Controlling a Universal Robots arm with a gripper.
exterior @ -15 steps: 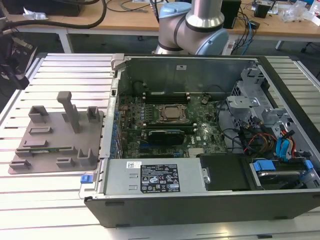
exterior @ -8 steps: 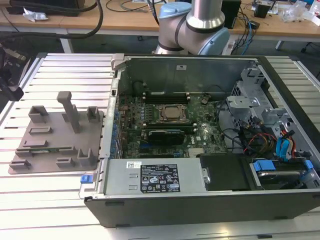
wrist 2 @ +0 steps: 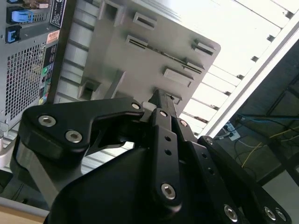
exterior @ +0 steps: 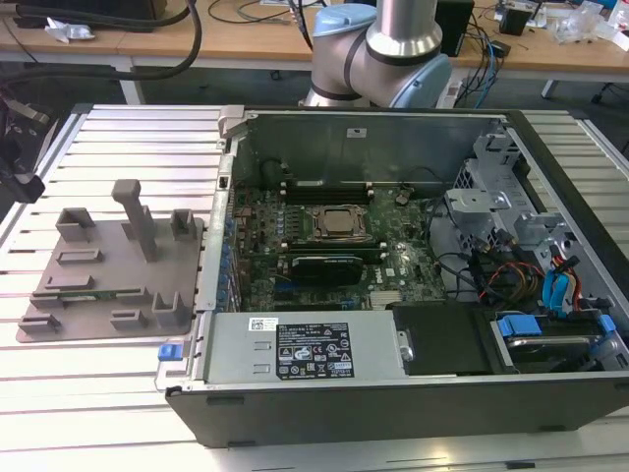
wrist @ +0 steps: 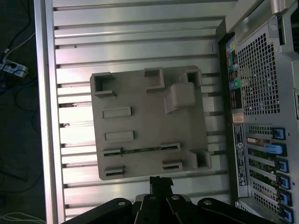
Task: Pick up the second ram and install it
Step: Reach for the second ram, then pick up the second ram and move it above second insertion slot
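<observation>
Locate second ram (wrist: 140,150) standing on edge between two holders of tray (wrist: 149,123), top edge likely exposed for grasping. Note gripper (wrist: 161,181) closed, empty, poised above tray border.

The exterior view looks down from high across the slatted surface (exterior: 98,393) at the open computer case (exterior: 373,403) and grey tray (exterior: 108,270). The first wrist view faces straight down on that tray; the second wrist view looks obliquely past the end effector (wrist 2: 157,98), nearer. All three share tray and case.
</observation>
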